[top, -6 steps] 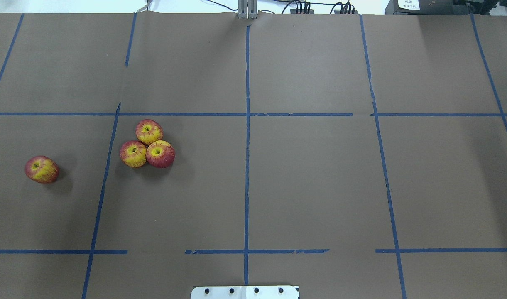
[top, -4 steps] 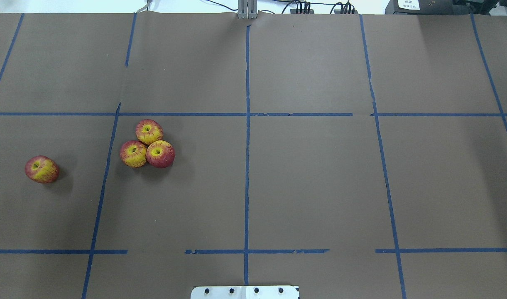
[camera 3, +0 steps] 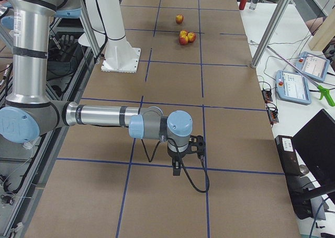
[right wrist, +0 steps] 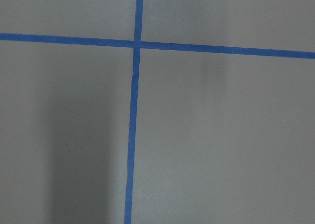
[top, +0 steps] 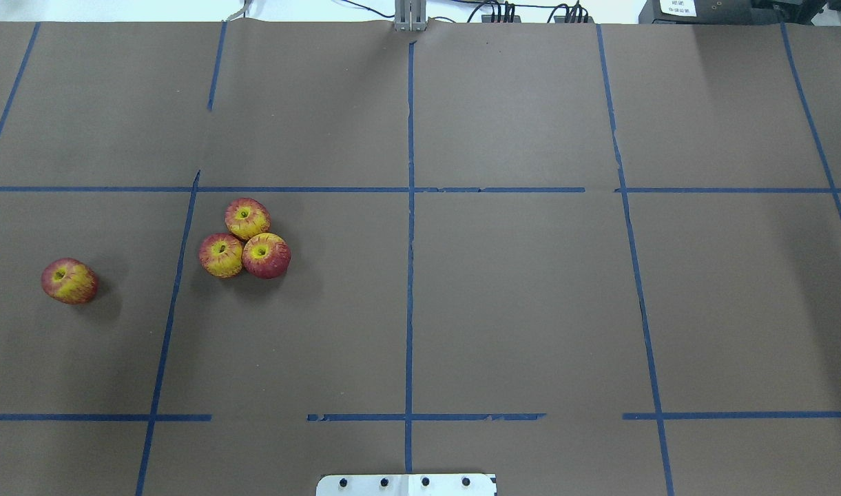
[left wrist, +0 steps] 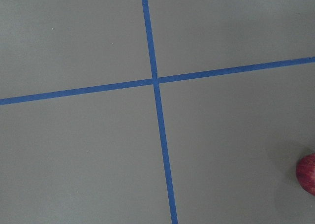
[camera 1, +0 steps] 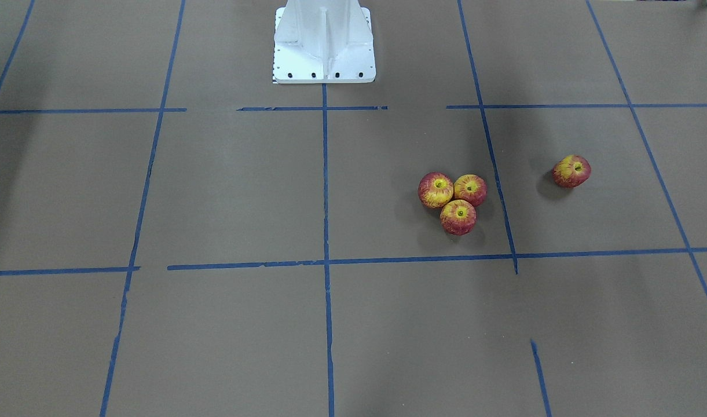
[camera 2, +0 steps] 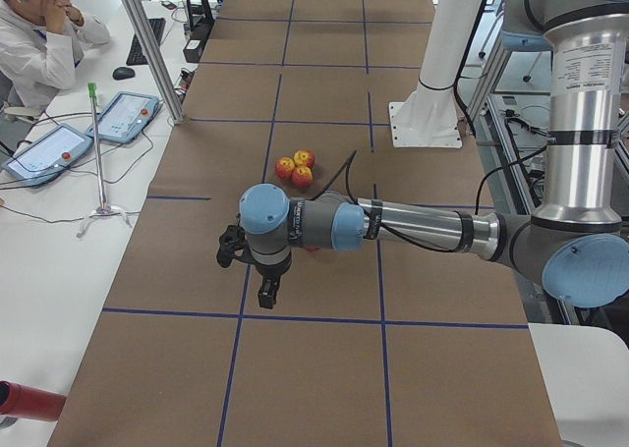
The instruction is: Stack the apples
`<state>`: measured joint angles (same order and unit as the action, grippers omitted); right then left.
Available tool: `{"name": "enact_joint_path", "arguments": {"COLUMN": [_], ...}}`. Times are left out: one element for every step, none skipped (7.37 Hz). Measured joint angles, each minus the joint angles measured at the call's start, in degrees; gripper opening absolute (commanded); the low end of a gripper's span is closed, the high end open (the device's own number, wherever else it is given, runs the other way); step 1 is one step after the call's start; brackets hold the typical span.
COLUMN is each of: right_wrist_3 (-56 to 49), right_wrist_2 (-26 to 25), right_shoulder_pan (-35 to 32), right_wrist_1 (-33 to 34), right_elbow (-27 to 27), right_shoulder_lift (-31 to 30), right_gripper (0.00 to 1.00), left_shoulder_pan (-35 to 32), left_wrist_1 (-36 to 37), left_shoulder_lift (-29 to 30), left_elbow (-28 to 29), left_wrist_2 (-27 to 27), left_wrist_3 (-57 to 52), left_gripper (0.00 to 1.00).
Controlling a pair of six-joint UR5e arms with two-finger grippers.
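Note:
Three apples touch in a cluster on the brown table: one at the back [top: 247, 218], one front left [top: 221, 255], one front right [top: 266, 255]. The cluster also shows in the front-facing view [camera 1: 454, 200]. A fourth apple [top: 69, 281] lies alone to the left and shows at the left wrist view's right edge [left wrist: 307, 174]. My left gripper [camera 2: 265, 290] hangs above the table near the lone apple, seen only from the left side. My right gripper [camera 3: 177, 167] hangs over the table's right side. I cannot tell whether either is open.
The table is covered in brown paper [top: 516, 303] with a grid of blue tape lines [top: 409, 275]. The robot's white base [camera 1: 323, 40] stands at the table's near edge. Operator consoles [camera 2: 123, 118] sit beyond the table's far side.

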<state>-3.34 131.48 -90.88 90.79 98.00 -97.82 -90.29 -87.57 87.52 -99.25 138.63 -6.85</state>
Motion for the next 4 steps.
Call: {"name": "enact_joint_path", "arguments": {"right_wrist_3": [0.00,0.00,0.00,0.00], "right_wrist_2": [0.00,0.00,0.00,0.00], "right_shoulder_pan": [0.00,0.00,0.00,0.00], "right_wrist_1": [0.00,0.00,0.00,0.00], "right_elbow": [0.00,0.00,0.00,0.00], "right_shoulder_lift": [0.00,0.00,0.00,0.00], "right_gripper": [1.00,1.00,1.00,1.00], "left_shoulder_pan": [1.27,4.87,10.08,16.28], "left_wrist_1": [-1.77,-4.07,-8.04,-14.88], "left_shoulder_lift": [-0.13,0.10,0.49,0.54], "left_elbow": [0.20,0.15,0.00,-0.21], "left_wrist_2": [2.41,3.71,4.01,2.80], "left_wrist_3": [0.05,1.21,6.34,17.52], "left_gripper": [1.00,1.00,1.00,1.00]}}
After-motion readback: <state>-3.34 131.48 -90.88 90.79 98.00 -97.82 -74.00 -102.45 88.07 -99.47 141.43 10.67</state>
